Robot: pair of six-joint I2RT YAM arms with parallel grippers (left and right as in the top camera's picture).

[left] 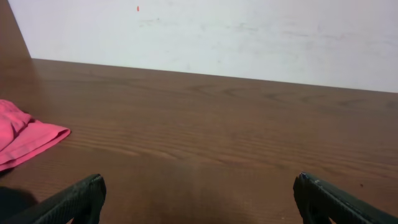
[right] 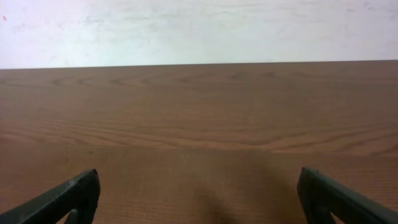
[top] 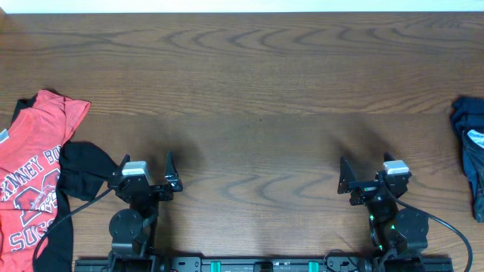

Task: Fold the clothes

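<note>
1. Left claw (top: pixel 146 162): at 7 o'clock on the table (top: pixel 257 75), jaws spread as wide as they go, holding nothing.
2. Right claw (top: pixel 370 170): at 5 o'clock, likewise fully spread and empty. Its wrist view shows only bare wood ahead.
3. Red T-shirt (top: pixel 34 174): at 8 to 9 o'clock, rumpled, running off the left edge of my overhead view. Its long axis runs roughly 12 to 6. Going by the way the white lettering reads, I judge the top end points toward 12 and the hem toward 6, tilted a little. One corner shows at 9 o'clock in the left wrist view.
4. Black shirt (top: pixel 79 170): bunched against the red one's right side, partly under it, just beside the left claw. I cannot tell which way it points.
5. Blue garment (top: pixel 470 151): at 3 o'clock, crumpled at the right edge, well apart from both claws.
6. Step in hand: none begun; nothing is folded or laid flat.
7. Next move, as I judge it: the left claw reaches toward 9 o'clock, takes the red T-shirt by an edge and draws it to the open centre for spreading.
</note>
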